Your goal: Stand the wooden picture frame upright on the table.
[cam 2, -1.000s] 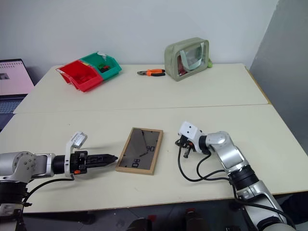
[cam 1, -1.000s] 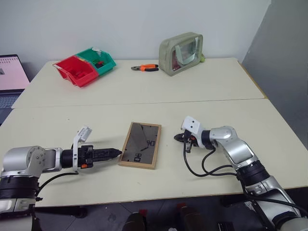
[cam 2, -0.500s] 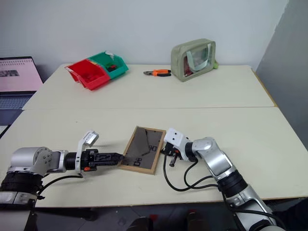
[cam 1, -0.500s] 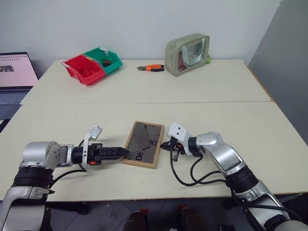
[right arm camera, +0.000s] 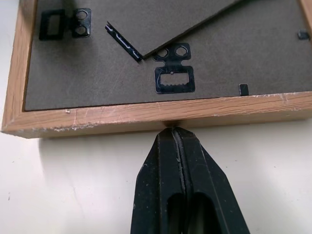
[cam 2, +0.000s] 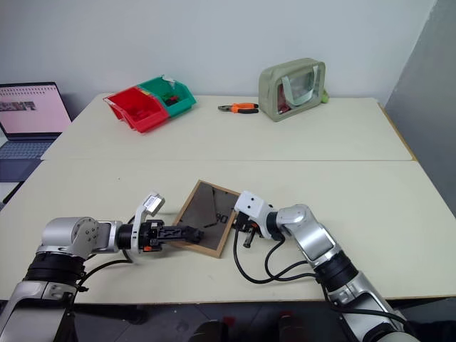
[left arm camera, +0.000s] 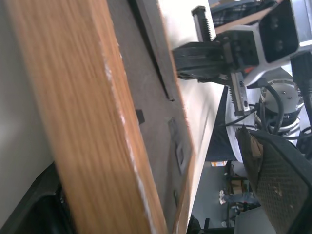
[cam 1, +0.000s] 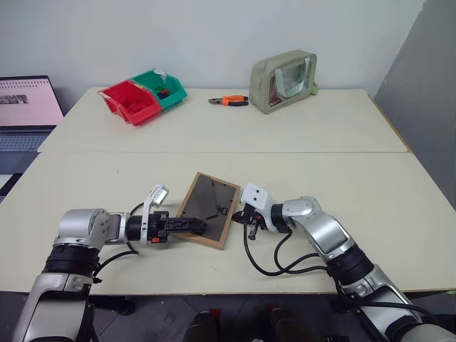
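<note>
Both grippers have closed in on the frame [cam 1: 207,218]: open left gripper [cam 1: 197,226] straddles one edge, shut, empty right gripper [right arm camera: 173,132] braces the opposite; lifting can begin.

head stereo: high, facing down-forward over table [cam 1: 299,135] | wrist cams: close on frame [right arm camera: 146,114]

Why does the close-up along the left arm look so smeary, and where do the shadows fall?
Left wrist view: the wooden picture frame sits so near that its edge blurs. Right wrist view: the frame's underside casts a soft shadow on the table. Left eye view: even lighting, faint shadows under both arms.
</note>
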You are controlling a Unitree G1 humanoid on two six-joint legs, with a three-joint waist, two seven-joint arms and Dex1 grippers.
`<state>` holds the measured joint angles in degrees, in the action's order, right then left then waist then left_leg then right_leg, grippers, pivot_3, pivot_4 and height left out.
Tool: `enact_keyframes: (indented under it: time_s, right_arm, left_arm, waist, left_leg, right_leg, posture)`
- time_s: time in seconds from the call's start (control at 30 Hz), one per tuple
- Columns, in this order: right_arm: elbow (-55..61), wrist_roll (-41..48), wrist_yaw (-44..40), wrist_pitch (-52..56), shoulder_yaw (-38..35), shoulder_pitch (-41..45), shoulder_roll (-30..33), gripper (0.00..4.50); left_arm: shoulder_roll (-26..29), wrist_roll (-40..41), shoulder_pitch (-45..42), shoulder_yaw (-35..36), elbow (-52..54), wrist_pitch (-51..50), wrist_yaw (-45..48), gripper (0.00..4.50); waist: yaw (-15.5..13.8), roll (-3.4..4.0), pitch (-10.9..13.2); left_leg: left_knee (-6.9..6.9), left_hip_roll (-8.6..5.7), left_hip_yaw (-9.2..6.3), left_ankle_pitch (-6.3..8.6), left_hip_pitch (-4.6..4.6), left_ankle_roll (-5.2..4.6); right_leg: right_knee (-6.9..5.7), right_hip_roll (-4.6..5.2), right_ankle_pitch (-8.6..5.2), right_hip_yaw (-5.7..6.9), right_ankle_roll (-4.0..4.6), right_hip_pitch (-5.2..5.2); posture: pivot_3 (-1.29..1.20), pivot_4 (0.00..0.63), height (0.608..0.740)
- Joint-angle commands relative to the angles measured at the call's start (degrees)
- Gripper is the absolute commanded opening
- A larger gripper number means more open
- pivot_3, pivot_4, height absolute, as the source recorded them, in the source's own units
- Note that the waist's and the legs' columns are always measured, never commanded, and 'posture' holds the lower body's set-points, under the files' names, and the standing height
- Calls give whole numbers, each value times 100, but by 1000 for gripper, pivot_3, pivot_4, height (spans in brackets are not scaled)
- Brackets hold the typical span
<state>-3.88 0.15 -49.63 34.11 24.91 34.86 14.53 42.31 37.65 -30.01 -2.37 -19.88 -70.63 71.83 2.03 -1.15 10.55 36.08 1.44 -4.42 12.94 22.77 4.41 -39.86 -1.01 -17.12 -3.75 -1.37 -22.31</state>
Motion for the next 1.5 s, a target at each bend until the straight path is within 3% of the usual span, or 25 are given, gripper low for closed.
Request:
enact_keyframes:
  time_s: [0.03, 0.4, 0.53, 0.7, 0.83, 1.0, 1.17, 1.37, 1.5]
  right_arm:
    - [100, -13, 31, -225, 16, 31, 18, 0]
    - [-70, -40, 199, -389, -180, -44, 207, 0]
    - [-226, -50, 260, -580, -374, 158, 399, 0]
    - [-513, 299, 72, -325, -1036, 700, 736, 0]
    - [-597, 809, -386, -37, -1642, 1245, 1183, 686]
    - [-718, 1325, -679, 276, -1950, 1782, 1175, 1821]
    - [-1250, 1954, -701, 636, -2374, 2636, 781, 2803]
    - [-1569, 2197, -765, 746, -2347, 3018, 480, 4249]
    - [-1639, 2188, -748, 758, -2218, 3091, 308, 4418]
  left_arm:
    - [-129, -180, 143, -254, -165, 30, -125, 3962]
    - [-212, 46, 270, 260, 141, 25, -370, 1740]
    - [-546, 410, 259, 842, 553, -198, -827, 1282]
    - [-1028, 619, 87, 1536, 1281, -151, -1777, 1262]
    - [-1624, 920, -75, 2254, 2211, -56, -2802, 1262]
    - [-1934, 1150, -54, 2509, 2667, -37, -3378, 1262]
    - [-1917, 1303, -125, 2485, 2863, 7, -3611, 1262]
    - [-1787, 1537, -210, 2469, 2874, -48, -3703, 1262]
    - [-1689, 1630, -229, 2399, 2832, -33, -3692, 1262]
  waist:
    - [1, 0, 0]
    - [41, 0, 0]
    - [22, -1, 0]
    - [22, -7, 9]
    - [29, -19, 26]
    - [98, -19, 26]
    - [138, -18, 27]
    - [110, -18, 27]
    - [109, -18, 27]
  left_leg:
    - [0, 0, 0, 0, -1, 0]
    - [-2, 1, -1, 0, 3, 0]
    - [1, 2, -6, 0, 5, 0]
    - [2, 2, -6, 0, 10, 0]
    - [0, 8, -7, 0, 22, 1]
    - [-7, 6, -3, 1, 18, 2]
    - [-8, 6, -3, 1, 17, 2]
    - [-9, 6, -6, 1, 21, 2]
    - [-9, 6, -5, 1, 24, 2]
  right_leg:
    - [0, 0, 0, 0, 0, 0]
    - [1, -1, 0, 2, 0, -2]
    - [1, 1, 0, 5, 0, -1]
    - [0, 2, 1, 4, 0, -5]
    - [5, 9, 16, 7, 26, -16]
    - [23, 9, 17, 5, 27, -8]
    - [20, 8, 17, 5, 27, -9]
    - [30, 10, 17, 9, 28, -8]
    - [33, 11, 18, 8, 27, -9]
  posture:
    - [0, 150, 740]
    - [0, 150, 740]
    - [0, 150, 740]
    - [0, 150, 740]
    - [0, 150, 740]
    - [0, 150, 740]
    - [0, 150, 740]
    - [0, 150, 740]
    - [0, 150, 740]
